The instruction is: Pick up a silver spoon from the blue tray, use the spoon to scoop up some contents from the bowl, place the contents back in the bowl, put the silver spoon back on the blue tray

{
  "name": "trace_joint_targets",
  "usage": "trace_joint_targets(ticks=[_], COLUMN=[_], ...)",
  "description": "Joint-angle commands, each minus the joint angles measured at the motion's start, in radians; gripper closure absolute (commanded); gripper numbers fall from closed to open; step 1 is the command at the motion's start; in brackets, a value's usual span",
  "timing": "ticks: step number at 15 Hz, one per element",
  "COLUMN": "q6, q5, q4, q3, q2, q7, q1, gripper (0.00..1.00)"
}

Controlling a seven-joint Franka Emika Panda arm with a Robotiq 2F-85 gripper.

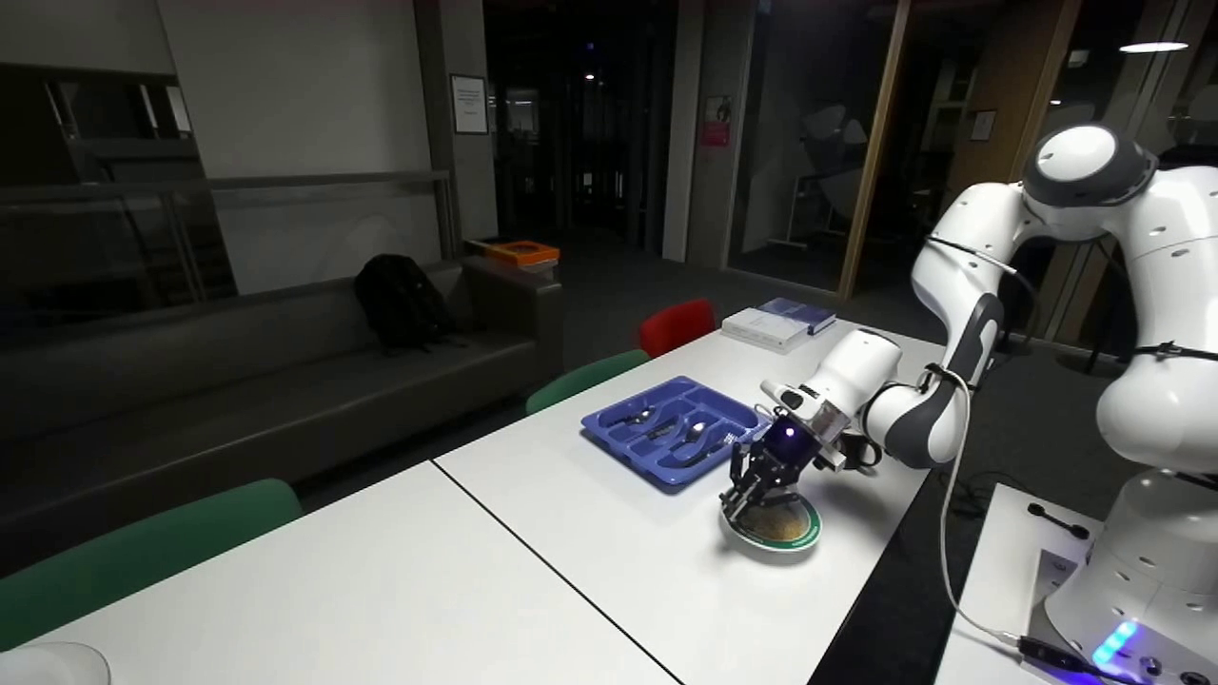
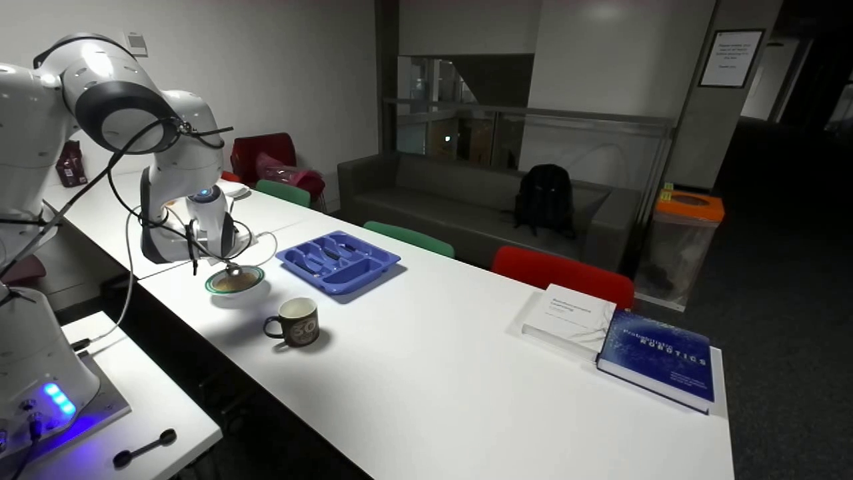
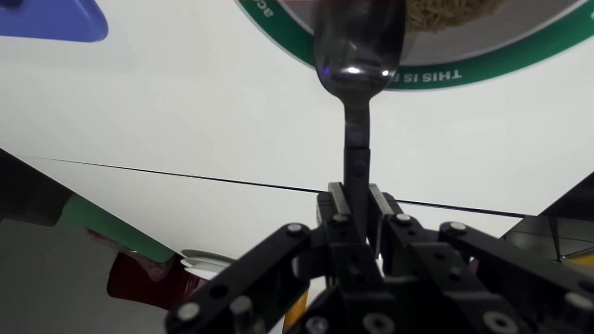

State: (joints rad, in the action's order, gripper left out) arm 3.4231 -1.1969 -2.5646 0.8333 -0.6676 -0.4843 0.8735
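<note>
The bowl (image 1: 812,536) with a green and white rim stands on the table and also shows in an exterior view (image 2: 223,291). Its tan contents (image 1: 778,522) form a patch inside, seen also in the wrist view (image 3: 445,14). My gripper (image 3: 356,191) is shut on the dark handle of the silver spoon (image 3: 359,55). The spoon's head reaches over the bowl's rim (image 3: 427,78); whether it touches the contents I cannot tell. In an exterior view the spoon (image 2: 233,270) is over the bowl. The blue tray (image 1: 623,459) lies beside the bowl with several utensils in its compartments.
A dark mug (image 2: 300,327) stands near the bowl and the tray (image 2: 343,288). A white book (image 2: 573,313) and a blue book (image 2: 656,360) lie at one table end. A white dish (image 1: 57,664) is at the other. Chairs line the table's far side.
</note>
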Motion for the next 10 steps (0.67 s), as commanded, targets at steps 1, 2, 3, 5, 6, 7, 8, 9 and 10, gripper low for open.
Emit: trace_joint_targets(ticks=[1,2,3,5,6,7,8,9,10], q6=[0.017,0.018,0.018,0.018,0.016,0.014,0.010,0.007,0.006], q5=[-0.060,-0.071,-0.081,-0.103,-0.112,-0.121,-0.133,-0.141,-0.149], q4=[0.003,0.004,0.004,0.004,0.005,0.006,0.007,0.008,0.010], q3=[0.006,0.006,0.006,0.007,0.007,0.007,0.008,0.009,0.007], q2=[-0.048,-0.053,-0.059,-0.072,-0.075,-0.080,-0.087,-0.094,-0.098], q7=[-0.021,-0.021,-0.020,-0.018,-0.017,-0.016,-0.014,-0.012,-0.012], q1=[0.052,0.059,0.066,0.081,0.086,0.091,0.096,0.100,0.103], gripper=[0.97,0.97,0.97,0.97,0.97,0.97,0.97,0.97,0.97])
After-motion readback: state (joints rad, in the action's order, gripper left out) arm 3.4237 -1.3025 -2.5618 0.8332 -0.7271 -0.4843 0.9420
